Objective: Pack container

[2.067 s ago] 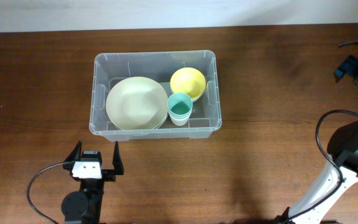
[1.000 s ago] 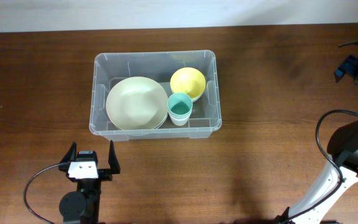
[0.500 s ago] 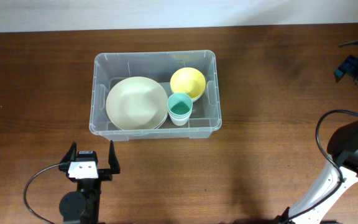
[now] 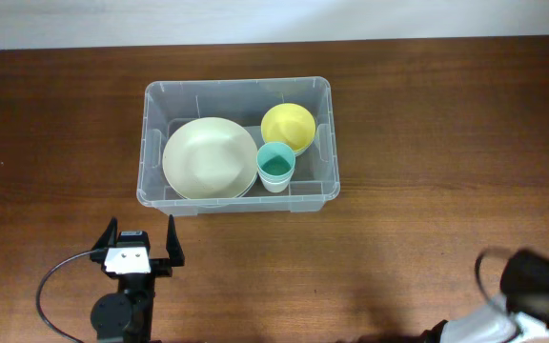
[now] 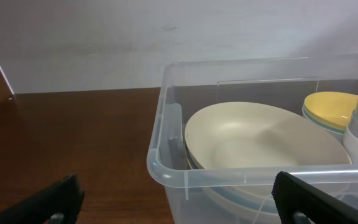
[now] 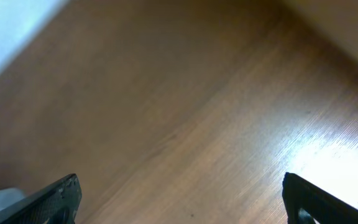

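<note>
Crockery is sitting inside the container [image 4: 217, 100] in the overhead view. The clear tub is resting on the brown wooden table [image 4: 427, 143], a little left of the middle and toward the far edge. A cream plate [image 4: 210, 157] is lying in its left part. A yellow bowl [image 4: 288, 126] is sitting in the far right corner, and a teal cup [image 4: 275, 167] is standing upright just in front of that bowl, beside the plate. The left gripper [image 4: 142, 229] is waiting near the table's front edge, close to the container's front left corner but apart from it, with its fingers spread wide and holding nothing. The right arm [image 4: 532, 286] is showing as a blur in the front right corner, with a dark part of it at the far right edge, well apart from the container, and its gripper cannot be made out here.

From the left wrist, the container's near left corner is filling the middle and right of the frame. The plate is lying inside, the bowl is behind it to the right, and the cup is cut off by the right edge. Two dark fingers [image 5: 55, 202] are poking in at the lower corners, far apart and empty.

From the right wrist, blurred wood grain is filling the frame, with glare at the lower right. The right gripper [image 6: 179, 186] is holding its fingers [image 6: 319, 199] wide apart, gripping nothing.
</note>
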Robot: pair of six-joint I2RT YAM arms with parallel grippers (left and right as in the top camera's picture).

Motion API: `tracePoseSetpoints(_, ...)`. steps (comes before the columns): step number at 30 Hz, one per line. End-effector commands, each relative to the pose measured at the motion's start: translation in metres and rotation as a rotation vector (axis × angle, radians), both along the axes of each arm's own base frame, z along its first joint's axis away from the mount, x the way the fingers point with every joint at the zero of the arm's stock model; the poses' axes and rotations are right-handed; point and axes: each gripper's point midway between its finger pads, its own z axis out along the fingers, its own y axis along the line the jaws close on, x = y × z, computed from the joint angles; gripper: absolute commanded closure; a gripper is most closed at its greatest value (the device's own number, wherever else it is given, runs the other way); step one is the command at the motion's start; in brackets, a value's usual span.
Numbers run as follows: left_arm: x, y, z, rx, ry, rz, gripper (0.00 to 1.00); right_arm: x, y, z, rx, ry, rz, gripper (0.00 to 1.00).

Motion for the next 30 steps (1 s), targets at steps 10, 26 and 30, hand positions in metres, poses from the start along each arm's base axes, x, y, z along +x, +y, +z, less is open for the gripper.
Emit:
tracePoseSetpoints(10,0.000,-0.001,-0.001,0.008,-0.002,-0.007,0.01,-0.089,0.160,0.014,-0.022,-0.058,0.425,0.01)
tracePoseSetpoints(26,0.000,-0.001,-0.001,0.008,-0.002,-0.007,0.01,-0.094,0.194,-0.026,-0.247,-0.789,0.634,0.01)
tracePoseSetpoints(30,0.000,-0.001,-0.001,0.008,-0.002,-0.007,0.01,-0.092,0.194,-0.065,-0.268,-0.848,0.630,0.01)
